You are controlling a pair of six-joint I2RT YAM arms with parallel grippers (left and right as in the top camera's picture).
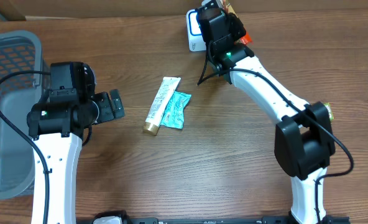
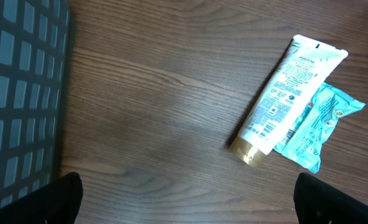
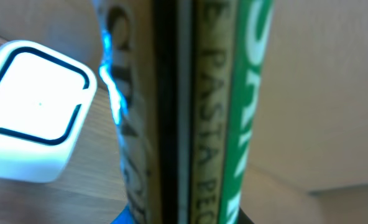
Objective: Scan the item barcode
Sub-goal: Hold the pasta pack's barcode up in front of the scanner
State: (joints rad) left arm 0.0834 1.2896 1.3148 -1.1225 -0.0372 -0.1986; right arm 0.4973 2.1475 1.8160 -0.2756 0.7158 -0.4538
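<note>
The white tube [image 2: 283, 93] said "PANTENE" near its flat end. The pack [image 3: 202, 112] beside the white scanner [image 3: 35, 112] said "PASTA". Its other letters were cut off.

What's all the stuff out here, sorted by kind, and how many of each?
White tube: 1
Teal packet: 1
Pasta pack: 1
White scanner: 1
Grey basket: 1
Green packet: 1
Total: 6
</note>
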